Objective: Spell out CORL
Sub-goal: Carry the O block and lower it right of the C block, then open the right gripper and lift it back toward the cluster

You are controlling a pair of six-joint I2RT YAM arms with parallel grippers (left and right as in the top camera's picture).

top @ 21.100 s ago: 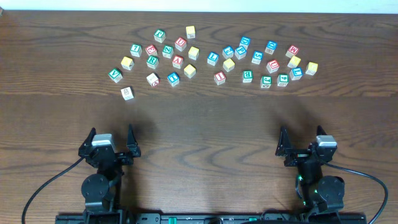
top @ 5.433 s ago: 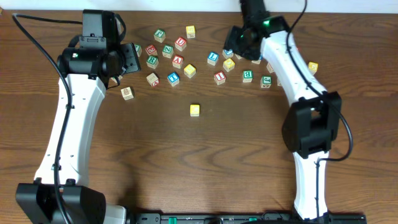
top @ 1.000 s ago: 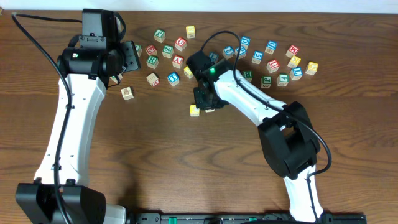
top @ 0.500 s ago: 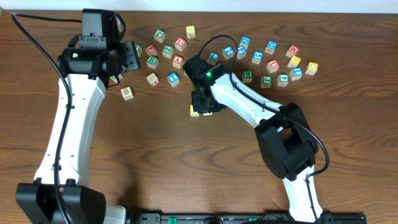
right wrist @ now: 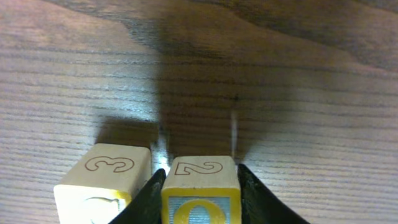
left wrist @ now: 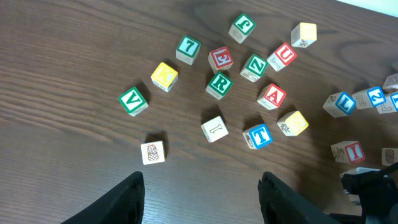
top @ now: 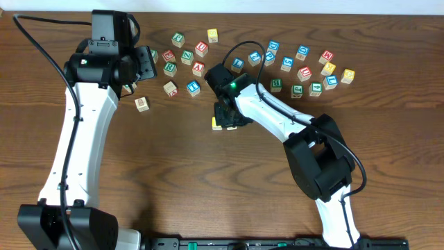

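- Tabletop (top: 208,187): dark wood grain, carrying a loose scatter of small letter cubes along its far side.
- Green R cube (left wrist: 219,84): sits inside the left cluster. A red E cube (left wrist: 221,58) is just beside it on the far side, a green Z cube (left wrist: 254,67) and a red A cube (left wrist: 272,96) are near on its right, and a white cube (left wrist: 214,129) is nearer the camera.
- Blue L cube (left wrist: 339,104): lies at the right edge of the left wrist view, with two more cubes crowded against its right side.
- Outliers: a green V cube (left wrist: 133,101), a pineapple-picture cube (left wrist: 153,152) and a blue T cube (left wrist: 257,135) fringe the cluster.
- Yellow cube marked 3 (right wrist: 102,177) and yellow cube marked 2 (right wrist: 200,193): side by side on open wood, well apart from the scatter and on its near side. The second shows an O on its front face.
- Right claw (right wrist: 200,177): the arm reaches in across the middle, claw pointing down. Its fingers straddle the cube marked 2, one finger wedged in the gap between the two yellow cubes. Both lie close along the cube's sides; whether they press it cannot be told.
- Left claw (left wrist: 202,186): the arm is stretched to the far left, hovering above the cluster. Its fingers are about half open with nothing between them.
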